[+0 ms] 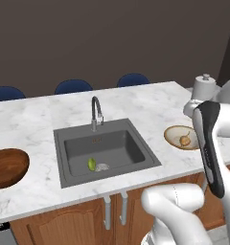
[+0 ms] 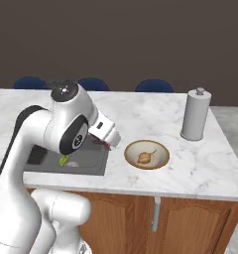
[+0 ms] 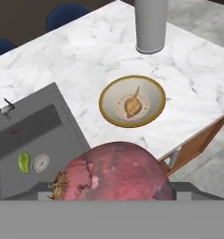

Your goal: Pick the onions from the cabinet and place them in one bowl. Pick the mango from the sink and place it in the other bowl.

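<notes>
Your jaws are holding the reddish-purple onion, which bulges large at the bottom of the hand view with its papery root end showing. In the right base view you can make out the gripper with a sliver of that red bulb under it, hanging above the worktop's front edge between the sink and the light tan bowl.

One onion is done: the tan onion already lies in that tan bowl, near the worktop's right front edge. This second onion, I judge, goes in beside it. The mango is untouched, lying on the sink floor just beside the drain. The dark wooden bowl at the worktop's left front edge sits empty.

Your arm is folded: the elbow sits low in front of the worktop and the forearm rises steeply to the wrist, hand pointing downward and forward.
</notes>
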Controlling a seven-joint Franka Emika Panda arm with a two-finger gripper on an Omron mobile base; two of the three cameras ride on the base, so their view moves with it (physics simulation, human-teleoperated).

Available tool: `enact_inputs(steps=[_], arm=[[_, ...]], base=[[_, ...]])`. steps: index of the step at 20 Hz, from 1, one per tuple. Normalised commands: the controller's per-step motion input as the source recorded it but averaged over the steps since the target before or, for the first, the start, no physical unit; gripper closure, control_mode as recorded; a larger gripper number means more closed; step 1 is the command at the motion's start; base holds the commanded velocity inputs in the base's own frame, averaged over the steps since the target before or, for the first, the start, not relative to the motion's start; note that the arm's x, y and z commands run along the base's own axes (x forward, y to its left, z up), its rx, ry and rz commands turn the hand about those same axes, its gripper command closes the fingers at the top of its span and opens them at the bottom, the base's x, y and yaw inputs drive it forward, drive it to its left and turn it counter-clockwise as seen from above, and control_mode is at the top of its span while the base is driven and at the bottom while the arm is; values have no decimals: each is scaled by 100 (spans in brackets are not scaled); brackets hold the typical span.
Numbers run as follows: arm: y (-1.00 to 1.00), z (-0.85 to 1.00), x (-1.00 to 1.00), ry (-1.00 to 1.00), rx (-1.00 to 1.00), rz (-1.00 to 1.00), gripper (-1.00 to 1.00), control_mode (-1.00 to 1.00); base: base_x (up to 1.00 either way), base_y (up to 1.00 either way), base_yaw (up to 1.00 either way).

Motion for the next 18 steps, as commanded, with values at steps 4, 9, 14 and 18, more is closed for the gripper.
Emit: enact_inputs(steps=[4,9,14,18], arm=[[-44,-59,86,9,-3,0,100,-100],[-34,-61,83,5,-6,0,100,-100],[-39,-72,69,2,-3,0,100,-100],[-45,-70,59,0,-1,1,100,-100]], base=[[0,0,0],[0,0,0],[0,0,0],[0,0,0]])
